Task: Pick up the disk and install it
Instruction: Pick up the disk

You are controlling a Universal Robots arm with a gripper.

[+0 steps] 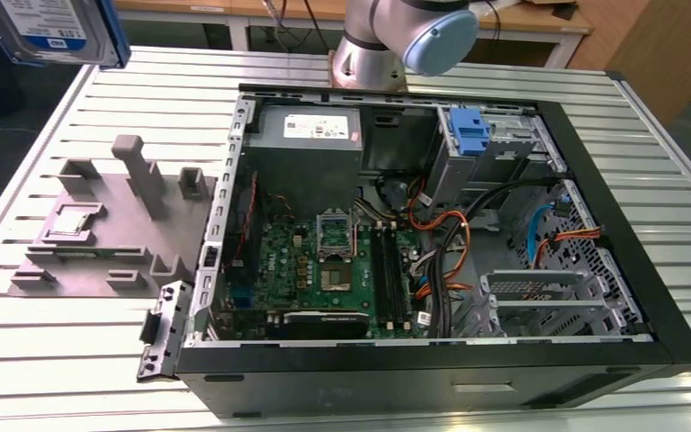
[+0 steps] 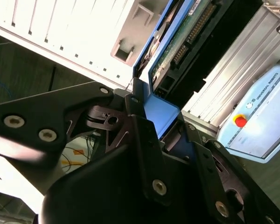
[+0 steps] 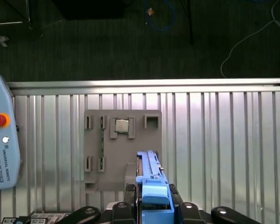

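Note:
The disk (image 1: 48, 29) hangs high over the far corner of the slatted table at the exterior view's left, its white-and-blue label facing the camera and blue rails along its edges. In the first wrist view the disk (image 3: 151, 179) is seen edge-on, standing upright between the black fingers of my gripper (image 3: 154, 207). The second wrist view shows the disk (image 2: 189, 39) with its circuit board and connector showing, and my gripper (image 2: 164, 123) shut on its blue rail end. The grey fixture (image 3: 121, 144) lies below the held disk.
An open computer case (image 1: 442, 243) lies on the table, with a motherboard (image 1: 321, 270), a power supply (image 1: 307, 130), a drive cage with a blue bracket (image 1: 471, 130) and loose cables. The arm's base (image 1: 376, 54) stands behind the case. A teach pendant (image 3: 2, 140) rests on the table edge.

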